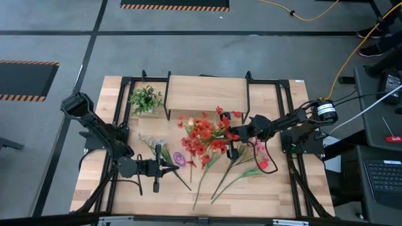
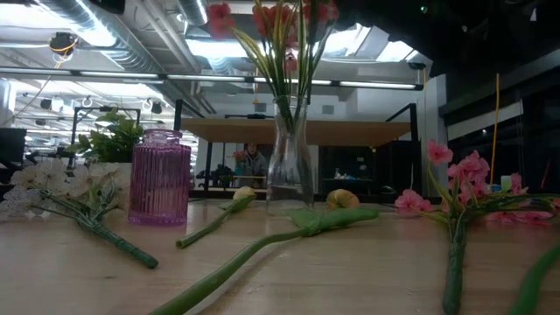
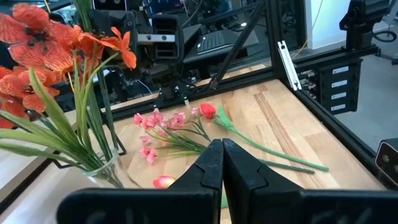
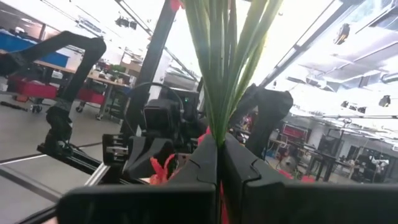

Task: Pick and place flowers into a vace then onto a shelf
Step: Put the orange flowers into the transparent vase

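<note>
My right gripper [image 4: 219, 155] is clamped tight on the green stems of a red spray of flowers [image 1: 202, 135], and in my right wrist view those stems rise straight out from between my fingers. The bunch sits near the middle of the table, just in front of the shelf [image 1: 204, 93], and the low view shows its stems standing in the clear glass vase [image 2: 290, 166], blooms up, long axis upright with the heads fanning outward. I judge these artificial stems light and springy, a bit slick, so the hold belongs low on the bundled stalks, never on the soft petals. The vase looks narrow, tall and breakable; I'd expect it to tip easily under a sideways pull. My left gripper [image 3: 222, 163] is shut on nothing, hovering well above the front-left of the table beside the purple ribbed vase [image 2: 159, 177]. More flowers lie flat: a pink spray [image 3: 163, 127] and a red tulip [image 3: 208, 111] toward my right side, stems running roughly front to back, and a white spray [image 2: 66, 188] by the purple vase.
</note>
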Controlling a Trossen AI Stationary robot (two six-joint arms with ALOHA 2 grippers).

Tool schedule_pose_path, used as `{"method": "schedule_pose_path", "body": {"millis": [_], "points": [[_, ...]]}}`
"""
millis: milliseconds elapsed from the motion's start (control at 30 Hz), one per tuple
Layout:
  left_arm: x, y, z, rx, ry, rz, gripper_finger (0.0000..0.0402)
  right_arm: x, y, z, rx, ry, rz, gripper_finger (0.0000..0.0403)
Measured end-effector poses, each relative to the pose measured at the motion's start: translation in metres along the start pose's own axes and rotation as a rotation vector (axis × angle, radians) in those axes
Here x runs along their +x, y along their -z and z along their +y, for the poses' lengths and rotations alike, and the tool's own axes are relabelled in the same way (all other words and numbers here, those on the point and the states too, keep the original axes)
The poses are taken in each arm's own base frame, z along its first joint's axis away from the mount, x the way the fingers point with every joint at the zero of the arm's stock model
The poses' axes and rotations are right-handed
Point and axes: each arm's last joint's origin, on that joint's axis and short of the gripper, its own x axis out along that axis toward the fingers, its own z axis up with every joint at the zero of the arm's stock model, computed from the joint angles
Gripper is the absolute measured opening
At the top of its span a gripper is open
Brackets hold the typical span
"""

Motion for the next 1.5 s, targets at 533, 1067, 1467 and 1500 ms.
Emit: {"method": "schedule_pose_path", "body": {"millis": [533, 1067, 1467, 1500], "points": [[0.0, 0.001, 0.0, 0.009, 0.001, 0.008, 0.0001, 0.013, 0.0, -0.011, 0.001, 0.008, 0.051, 0.0], [0.0, 0.001, 0.0, 0.01, 0.001, 0.008, 0.0001, 0.012, 0.006, -0.01, 0.011, -0.003, 0.108, 0.0], [0.0, 0.001, 0.0, 0.006, 0.001, 0.01, 0.0001, 0.004, 0.022, -0.005, 0.012, 0.039, 0.133, 0.0], [0.0, 0.001, 0.0, 0.004, 0.002, 0.011, 0.0001, 0.002, 0.024, -0.005, 0.01, 0.051, 0.121, 0.0]]}}
